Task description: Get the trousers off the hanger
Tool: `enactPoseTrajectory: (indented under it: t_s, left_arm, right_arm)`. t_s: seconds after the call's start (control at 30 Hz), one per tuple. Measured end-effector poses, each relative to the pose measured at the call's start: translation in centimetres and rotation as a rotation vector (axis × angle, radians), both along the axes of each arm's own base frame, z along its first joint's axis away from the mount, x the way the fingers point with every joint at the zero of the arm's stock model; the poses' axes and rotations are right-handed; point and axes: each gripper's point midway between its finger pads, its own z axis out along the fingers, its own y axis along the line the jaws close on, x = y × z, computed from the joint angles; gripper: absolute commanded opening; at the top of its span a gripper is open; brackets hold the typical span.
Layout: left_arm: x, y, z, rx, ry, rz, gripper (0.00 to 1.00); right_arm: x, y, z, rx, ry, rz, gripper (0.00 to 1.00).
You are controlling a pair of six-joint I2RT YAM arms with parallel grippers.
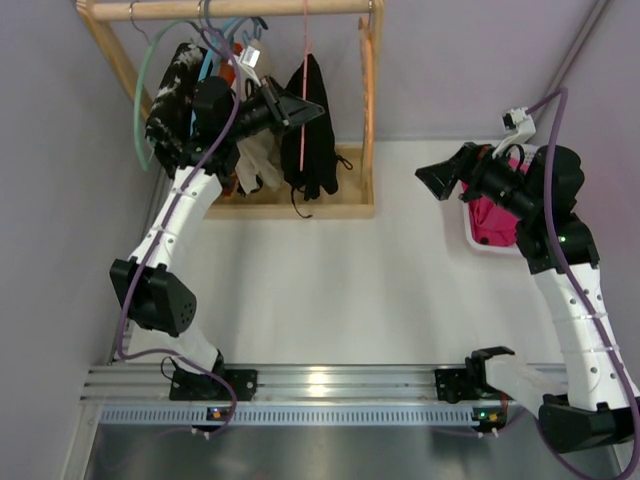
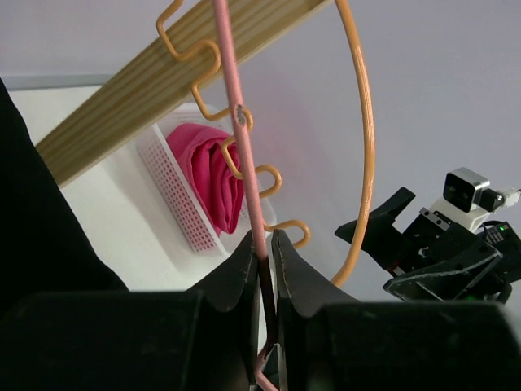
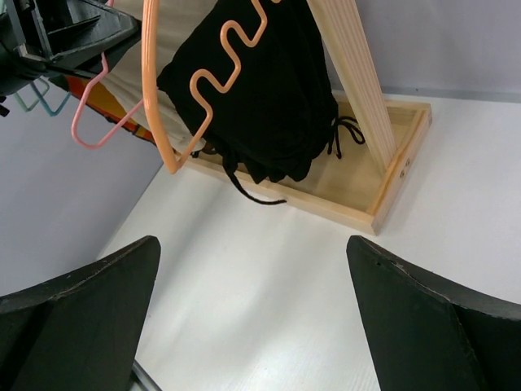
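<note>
The black trousers (image 1: 315,135) hang from the wooden rack, drawstrings dangling; in the right wrist view the black trousers (image 3: 260,98) sit behind an orange hanger (image 3: 159,114). My left gripper (image 1: 300,108) is up at the rack. Its jaws (image 2: 262,244) are shut on the thin wire of a pink hanger (image 2: 236,106), beside the orange hanger (image 2: 368,147). The magenta-pink trousers (image 1: 490,220) lie folded in a white basket (image 2: 175,191) at the right. My right gripper (image 1: 432,180) hovers near that basket, open and empty (image 3: 251,242), facing the rack.
The rack's wooden base frame (image 3: 358,208) rests on the white table, and its rod (image 1: 230,10) runs across the top. More garments and hangers (image 1: 175,90) crowd the rack's left side. A grey wall (image 1: 40,150) stands close on the left.
</note>
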Motion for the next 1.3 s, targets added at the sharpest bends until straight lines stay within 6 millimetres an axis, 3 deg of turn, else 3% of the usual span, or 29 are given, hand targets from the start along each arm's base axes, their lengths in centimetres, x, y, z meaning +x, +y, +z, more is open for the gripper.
enactPoseTrajectory:
  t_s: [0.03,0.1,0.43,0.77,1.3]
  left_arm:
    - [-0.1,-0.1,0.1,-0.009,0.007,-0.005,0.05]
    - [-0.3,-0.2,-0.1,-0.027,0.04,-0.018,0.0]
    - [-0.3,-0.3,2.4,-0.113,0.002,-0.024,0.0]
    - [-1.6,0.0,6.7,-0.176,-0.086,-0.021,0.0]
    - [-12.3,2.5,5.5,-0.216,-0.037,-0.046,0.0]
  right_arm:
    - [0.0,0.0,0.0,0.0,0.0,0.0,0.99]
    - [0.0,0.0,0.0,0.0,0.0,0.001,0.99]
    - [0.1,-0.1,-0.2,0.001,-0.001,0.0,0.99]
    - [-0.1,0.1,-0.1,0.005,-0.024,0.017,0.99]
    - [-0.7,1.0,1.3,-0.053,-0.149,0.099,0.99]
